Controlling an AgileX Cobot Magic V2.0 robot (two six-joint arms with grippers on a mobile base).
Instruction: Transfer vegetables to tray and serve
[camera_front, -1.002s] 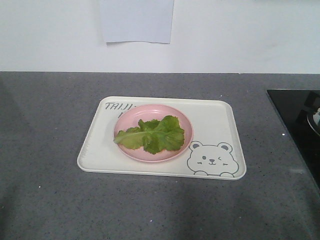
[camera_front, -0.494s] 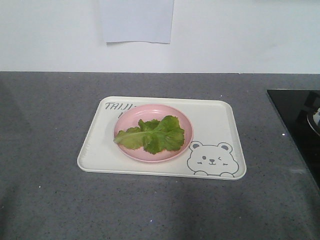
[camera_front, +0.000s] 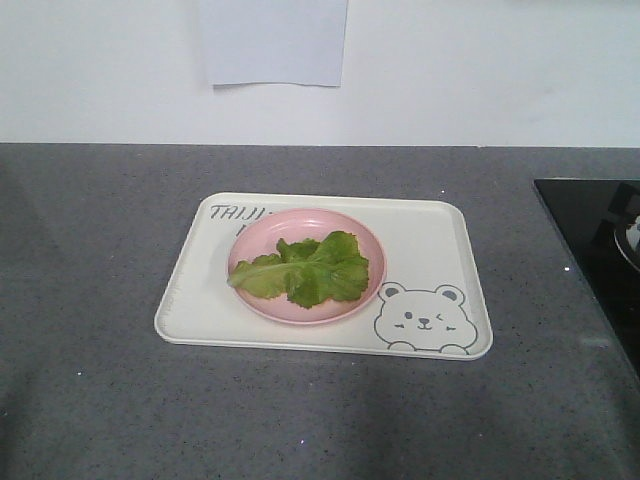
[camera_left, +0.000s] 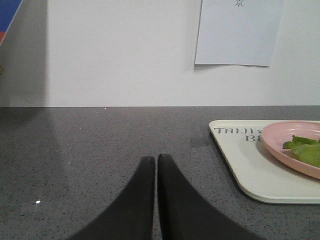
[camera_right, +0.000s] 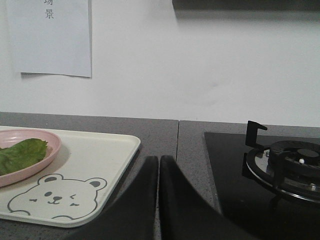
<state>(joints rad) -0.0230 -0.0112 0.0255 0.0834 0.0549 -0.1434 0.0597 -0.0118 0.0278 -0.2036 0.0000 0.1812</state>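
Front-facing view gives me the whole picture: the vegetables (camera_front: 305, 269) are sitting on the pink plate (camera_front: 306, 265), and that plate rests on the tray (camera_front: 432, 240), on the grey table (camera_front: 90, 250). Neither arm shows in this view.

Left wrist view now: my left gripper (camera_left: 155, 161) has its jaws pressed together with nothing between them, low over bare table, and the tray's near corner lies ahead and to the right of the jaws. Right wrist view: the right gripper (camera_right: 158, 162) is likewise closed and empty, with the tray edge just ahead-left of the jaws and the stove burner (camera_right: 287, 162) off to their right.

My read on handling: those leaves look light, limp and easily bruised, so they're better left alone. For serving, I'd take the stiff tray by its raised rim at both short ends and keep it level, since the plate could slide.
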